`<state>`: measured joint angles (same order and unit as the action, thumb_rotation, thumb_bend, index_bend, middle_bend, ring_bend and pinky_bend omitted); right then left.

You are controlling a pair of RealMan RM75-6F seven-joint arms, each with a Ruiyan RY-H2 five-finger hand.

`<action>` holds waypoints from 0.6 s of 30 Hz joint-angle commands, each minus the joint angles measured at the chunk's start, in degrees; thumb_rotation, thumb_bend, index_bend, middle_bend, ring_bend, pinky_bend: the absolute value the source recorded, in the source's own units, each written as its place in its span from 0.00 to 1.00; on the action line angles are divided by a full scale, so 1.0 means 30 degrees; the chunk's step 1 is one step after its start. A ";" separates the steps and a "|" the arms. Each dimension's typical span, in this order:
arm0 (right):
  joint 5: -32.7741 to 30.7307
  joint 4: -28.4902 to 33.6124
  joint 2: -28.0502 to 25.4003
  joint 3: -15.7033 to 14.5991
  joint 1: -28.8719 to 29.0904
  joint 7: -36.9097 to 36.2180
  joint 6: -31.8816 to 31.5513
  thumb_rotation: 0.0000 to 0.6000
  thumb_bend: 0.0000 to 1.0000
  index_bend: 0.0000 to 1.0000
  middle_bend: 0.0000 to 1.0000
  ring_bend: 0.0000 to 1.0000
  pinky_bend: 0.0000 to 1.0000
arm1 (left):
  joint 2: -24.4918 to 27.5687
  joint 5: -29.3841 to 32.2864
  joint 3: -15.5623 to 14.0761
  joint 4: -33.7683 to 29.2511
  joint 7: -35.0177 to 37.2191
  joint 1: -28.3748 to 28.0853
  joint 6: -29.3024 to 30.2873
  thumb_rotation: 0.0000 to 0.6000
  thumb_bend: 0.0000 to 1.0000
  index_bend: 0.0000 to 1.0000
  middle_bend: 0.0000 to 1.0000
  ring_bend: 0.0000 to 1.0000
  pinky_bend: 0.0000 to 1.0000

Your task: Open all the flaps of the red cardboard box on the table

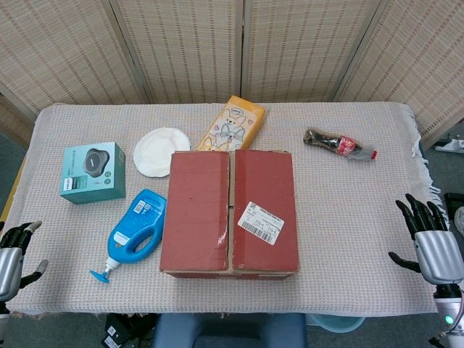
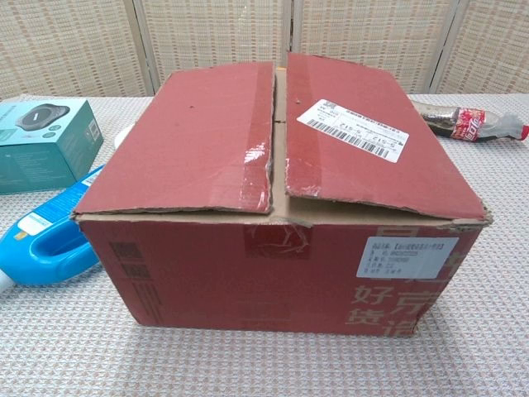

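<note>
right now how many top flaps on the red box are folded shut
2: the left red cardboard flap and the right flap with the white shipping label, meeting at the centre seam. Inner flaps may hide underneath.

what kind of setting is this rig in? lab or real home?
Probably a staged lab or data-collection room, not a home. A table under a woven cloth sits before folding woven screens, with unrelated props around the red cardboard box: a cola bottle, a blue detergent bottle, a teal box.
</note>
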<state>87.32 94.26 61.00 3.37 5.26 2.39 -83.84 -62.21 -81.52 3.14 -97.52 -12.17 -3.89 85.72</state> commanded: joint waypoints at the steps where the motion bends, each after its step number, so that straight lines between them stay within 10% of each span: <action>1: 0.0473 0.0303 -0.0434 -0.0122 0.0270 -0.0336 0.0307 1.00 0.09 0.01 0.03 0.07 0.00 | 0.0063 0.0023 0.0001 -0.0099 -0.0057 -0.0021 -0.0048 1.00 0.32 0.19 0.21 0.21 0.00; 18: 0.5128 0.5877 -0.5391 0.0562 0.6659 -0.3501 0.6903 1.00 0.09 0.04 0.05 0.08 0.00 | 0.0582 -0.0014 0.0003 -0.0998 -0.0324 0.0143 0.0257 1.00 0.32 0.19 0.21 0.21 0.00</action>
<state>101.04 109.19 46.88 4.11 21.23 -6.07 -67.47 -60.49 -81.56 3.15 -100.50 -13.13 -3.49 86.48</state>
